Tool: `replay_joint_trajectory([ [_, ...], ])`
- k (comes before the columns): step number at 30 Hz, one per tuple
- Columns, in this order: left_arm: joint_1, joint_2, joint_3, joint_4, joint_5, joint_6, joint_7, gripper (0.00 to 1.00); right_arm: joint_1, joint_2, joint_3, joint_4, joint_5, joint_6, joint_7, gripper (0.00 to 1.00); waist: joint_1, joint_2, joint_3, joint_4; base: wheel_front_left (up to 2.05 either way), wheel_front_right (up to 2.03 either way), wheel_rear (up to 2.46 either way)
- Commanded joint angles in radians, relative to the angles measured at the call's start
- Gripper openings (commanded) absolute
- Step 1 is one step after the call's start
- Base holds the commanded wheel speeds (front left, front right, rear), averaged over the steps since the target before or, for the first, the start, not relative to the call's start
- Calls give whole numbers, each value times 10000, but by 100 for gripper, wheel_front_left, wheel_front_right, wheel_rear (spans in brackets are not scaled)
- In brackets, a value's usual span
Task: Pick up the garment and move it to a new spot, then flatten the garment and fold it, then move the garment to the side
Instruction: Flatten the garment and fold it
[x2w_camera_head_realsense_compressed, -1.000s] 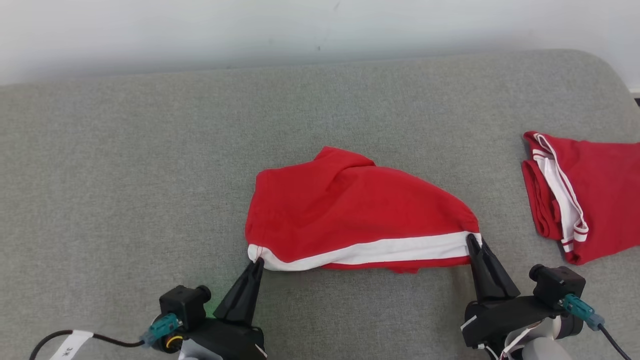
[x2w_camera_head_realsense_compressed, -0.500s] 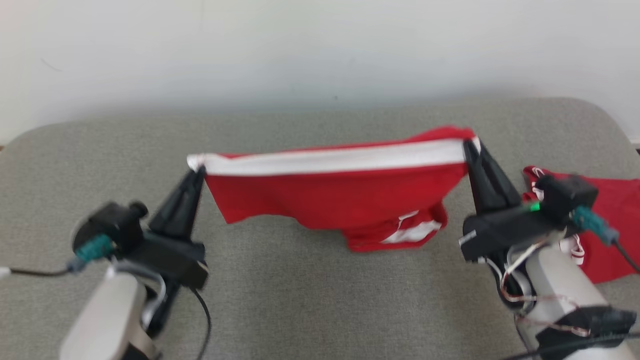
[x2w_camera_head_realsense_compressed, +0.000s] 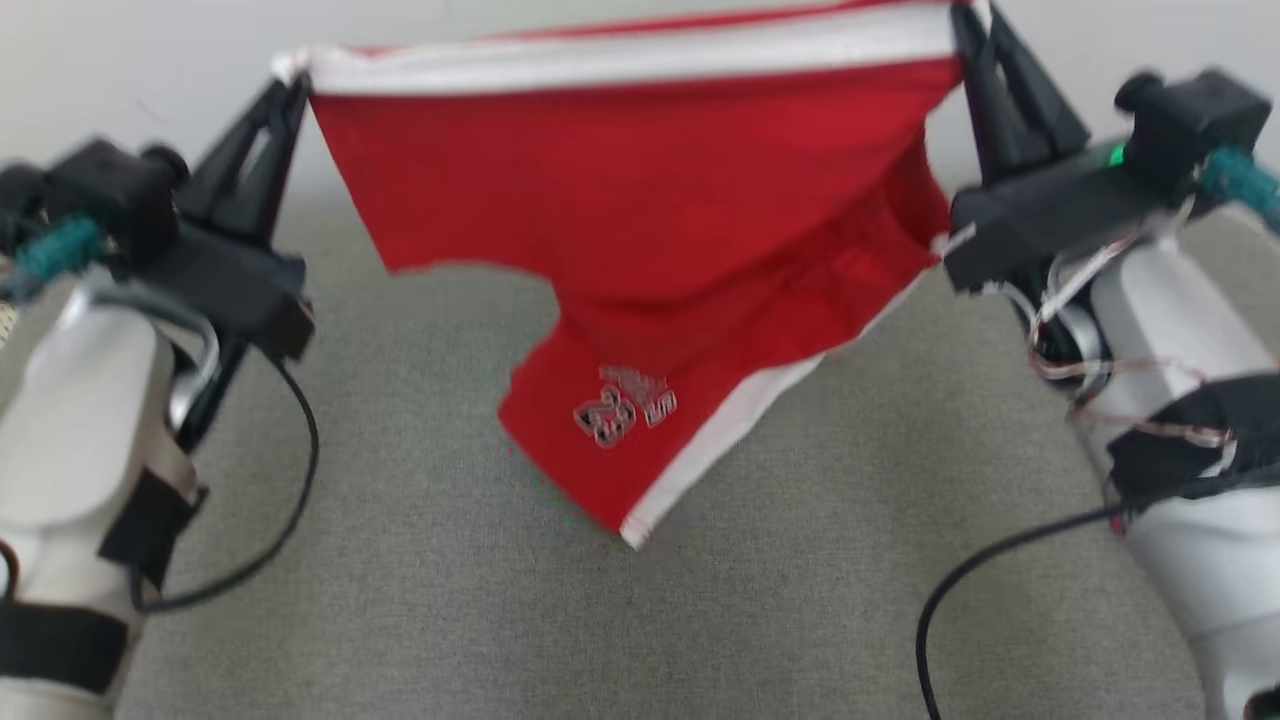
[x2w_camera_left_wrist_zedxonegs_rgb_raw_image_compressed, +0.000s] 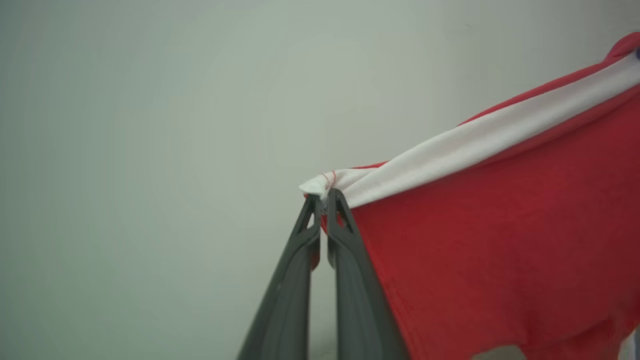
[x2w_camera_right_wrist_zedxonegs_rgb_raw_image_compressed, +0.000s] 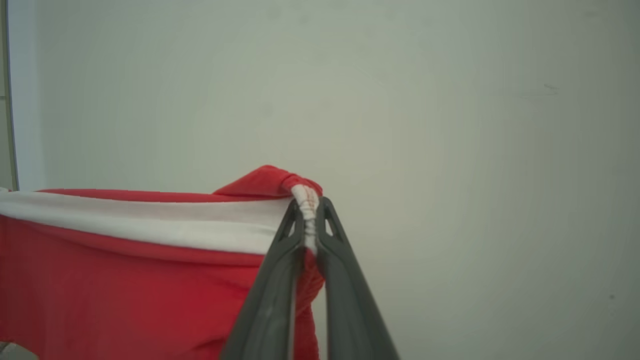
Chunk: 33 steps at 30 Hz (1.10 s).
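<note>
The left gripper (x2w_camera_head_realsense_compressed: 292, 88) was clamped tight on one end of the white waistband of the red garment (x2w_camera_head_realsense_compressed: 640, 190) and the right gripper (x2w_camera_head_realsense_compressed: 966, 22) on the other. The garment hung stretched between them above the grey cushion (x2w_camera_head_realsense_compressed: 420, 600).

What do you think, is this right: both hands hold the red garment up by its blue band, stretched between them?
The band is white, not blue, as the head view shows. The left hand and right hand hold the red garment up by its white band, stretched between them.
</note>
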Motion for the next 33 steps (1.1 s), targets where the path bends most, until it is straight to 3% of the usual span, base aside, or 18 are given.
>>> replay_joint_trajectory([
  [1,-252,168,58,116,166,25,-1,0,-260,-166,-4,109,-37,-20,-5,0,0,0,517,38,0,0,0],
  [8,-2455,84,-82,838,1063,206,4,0,-2605,-426,550,1305,-399,-20,-4,0,0,0,2352,250,0,0,0],
  [11,-3888,45,4,976,1630,641,5,0,-4115,-512,386,2026,-775,-22,-2,0,0,0,3340,475,0,0,0],
  [19,-5616,-183,-220,849,2451,1024,5,0,-6039,-492,25,2820,-1598,-22,1,0,0,0,4364,927,0,0,0],
  [22,-5636,-137,-248,419,2592,1120,5,0,-5975,-408,-121,2798,-1692,-22,1,0,0,0,4543,960,0,0,0],
  [25,-4701,-308,-186,-450,2382,1197,5,0,-4891,-387,-224,2568,-1600,-20,1,0,0,0,4718,1005,0,0,0],
  [33,-2322,-838,216,-1838,1774,1149,-2,0,-2029,-1082,-421,1573,-784,-20,1,0,0,0,4461,950,0,0,0],
])
